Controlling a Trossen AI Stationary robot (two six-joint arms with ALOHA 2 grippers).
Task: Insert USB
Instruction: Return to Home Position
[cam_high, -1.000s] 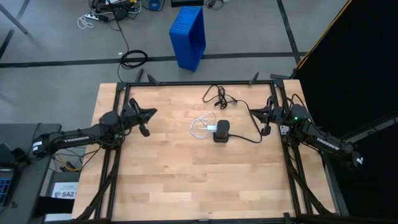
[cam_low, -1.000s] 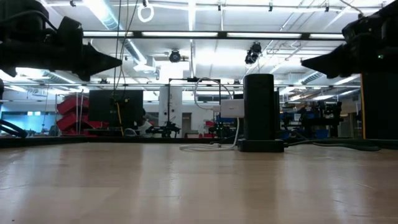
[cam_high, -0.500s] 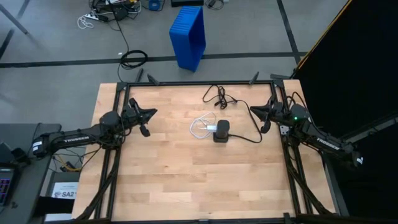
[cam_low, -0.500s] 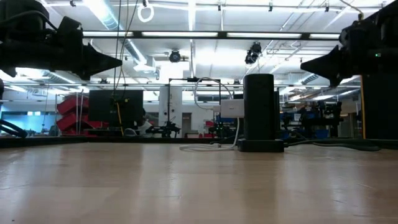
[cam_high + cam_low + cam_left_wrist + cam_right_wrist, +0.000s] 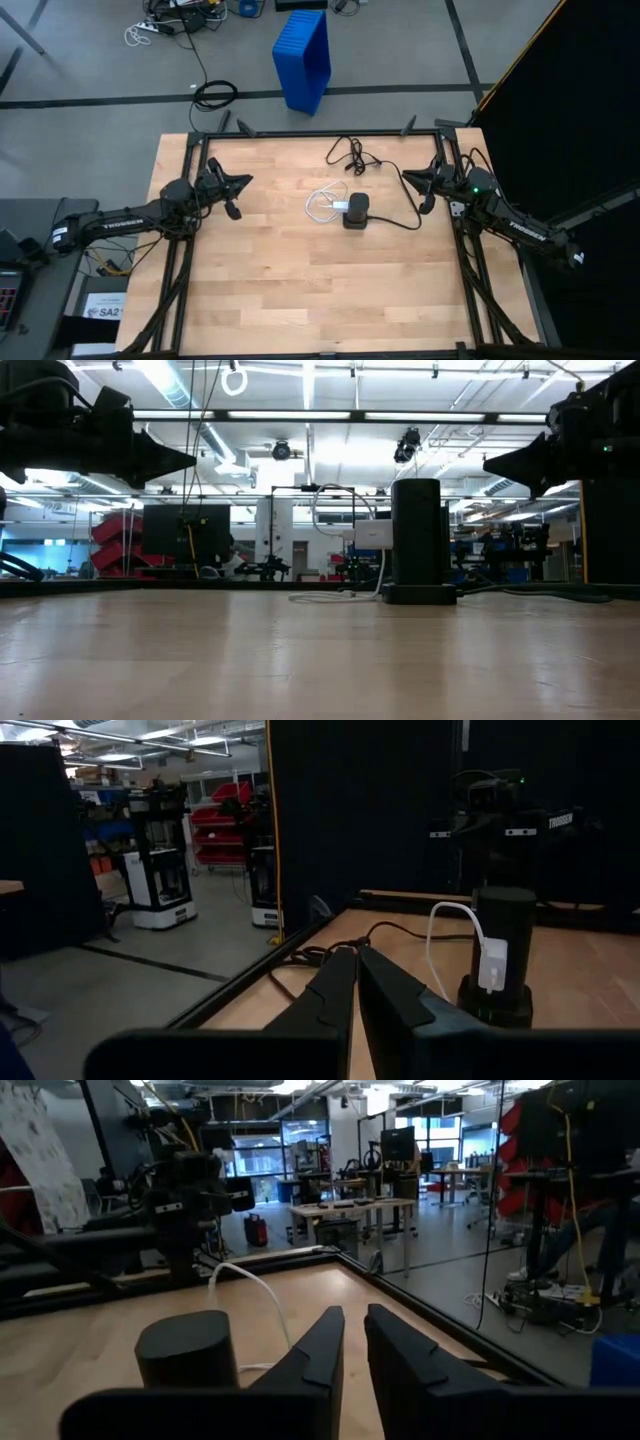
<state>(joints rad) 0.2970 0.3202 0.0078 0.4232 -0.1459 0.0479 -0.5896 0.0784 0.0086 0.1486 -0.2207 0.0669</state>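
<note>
The USB [image 5: 322, 205] is a thin white cable lying in a small loop at the table's middle. Its white plug end [image 5: 490, 966] sits against the left-facing side of an upright black adapter box [image 5: 356, 212]. My left gripper [image 5: 243, 181] hovers level over the table's left part, shut, pointing toward the box [image 5: 503, 945]. My right gripper [image 5: 404, 178] hovers level at the far right. A narrow gap shows between its fingertips [image 5: 353, 1316], and nothing is in it. Both grippers stand well clear of the cable [image 5: 258, 1292].
The box's thin black cord [image 5: 351, 154] [image 5: 400, 220] coils toward the far edge and runs on toward the right arm. A black frame rail [image 5: 320, 133] borders the table. A blue bin [image 5: 303, 58] stands on the floor beyond. Bare wood [image 5: 310, 290] lies nearer.
My right gripper has rolled a little about its own pointing line while staying in place. The left arm, cable and box have kept still.
</note>
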